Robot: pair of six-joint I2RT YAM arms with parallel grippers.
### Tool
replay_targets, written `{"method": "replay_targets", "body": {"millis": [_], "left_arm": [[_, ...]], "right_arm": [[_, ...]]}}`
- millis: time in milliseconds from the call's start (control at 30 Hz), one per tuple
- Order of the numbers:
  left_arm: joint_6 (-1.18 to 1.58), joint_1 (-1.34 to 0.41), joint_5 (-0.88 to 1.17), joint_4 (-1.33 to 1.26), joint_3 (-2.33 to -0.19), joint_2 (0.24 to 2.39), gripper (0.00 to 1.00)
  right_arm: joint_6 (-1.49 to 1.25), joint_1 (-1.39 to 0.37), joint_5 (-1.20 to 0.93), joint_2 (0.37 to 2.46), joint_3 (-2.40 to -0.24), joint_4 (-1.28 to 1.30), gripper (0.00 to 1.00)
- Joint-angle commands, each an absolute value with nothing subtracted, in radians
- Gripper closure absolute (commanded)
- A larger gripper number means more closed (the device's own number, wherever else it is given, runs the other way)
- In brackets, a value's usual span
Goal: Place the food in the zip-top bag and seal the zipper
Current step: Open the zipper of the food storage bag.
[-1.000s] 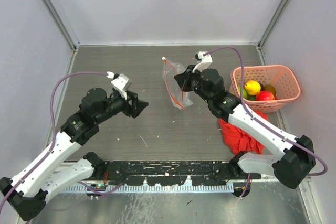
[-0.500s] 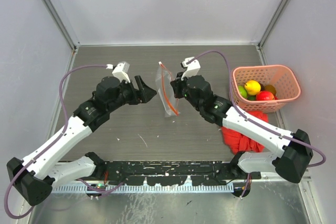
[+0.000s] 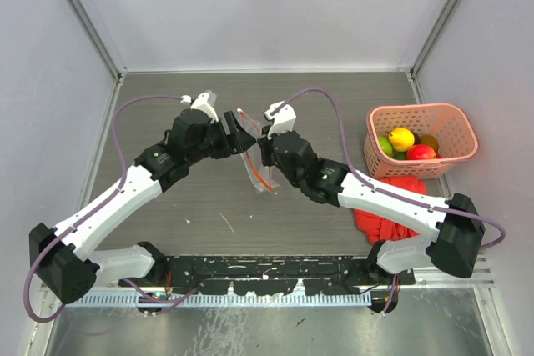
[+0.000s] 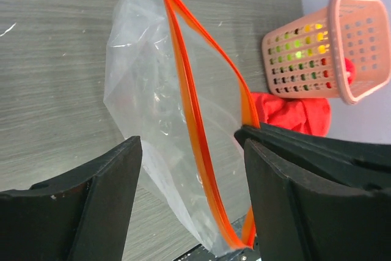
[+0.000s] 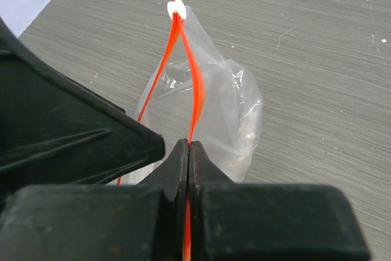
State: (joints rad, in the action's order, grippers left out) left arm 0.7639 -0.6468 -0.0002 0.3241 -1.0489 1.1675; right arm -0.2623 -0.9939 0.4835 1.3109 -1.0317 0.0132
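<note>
R grip (image 5: 188, 151) pinching zipper (image 5: 194, 84), ctr frame | L grip (image 4: 188, 142) gaping apart, straddling bag (image 4: 140, 84) | food (image 3: 401, 138) sitting in basket (image 3: 455, 118), upper right

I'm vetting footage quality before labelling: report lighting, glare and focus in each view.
Top external: even, diffuse light, faint shadows, all sharp. Left wrist: the zip-top bag is crisp with small glints on its film; the left gripper is near-black, little detail. Right wrist: table grain sharp, white highlights on the bag, the right gripper dark in the foreground.
</note>
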Motion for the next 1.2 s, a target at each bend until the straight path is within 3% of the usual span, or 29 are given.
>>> {"method": "replay_targets", "body": {"millis": [0, 367, 833, 1000, 1167], "left_arm": [[0.752, -0.648, -0.059, 0.389, -1.097, 1.184, 0.33], [0.664, -0.649, -0.098, 0.514, -1.094, 1.201, 0.48], [0.447, -0.647, -0.271, 0.702, -1.174, 1.169, 0.99], [0.295, -0.640, -0.374, 0.775, -1.260, 1.170, 1.00], [0.185, -0.640, -0.330, 0.781, -1.293, 1.183, 1.00]], "right_arm": [[-0.238, -1.028, 0.566, 1.335, -1.092, -0.068, 1.00], [-0.226, -1.049, 0.642, 1.362, -1.101, -0.054, 1.00], [-0.212, -1.040, 0.755, 1.359, -1.101, 0.030, 1.00], [-0.282, -1.006, 0.697, 1.373, -1.118, 0.082, 1.00], [-0.339, -0.969, 0.564, 1.399, -1.135, 0.079, 1.00]]}}
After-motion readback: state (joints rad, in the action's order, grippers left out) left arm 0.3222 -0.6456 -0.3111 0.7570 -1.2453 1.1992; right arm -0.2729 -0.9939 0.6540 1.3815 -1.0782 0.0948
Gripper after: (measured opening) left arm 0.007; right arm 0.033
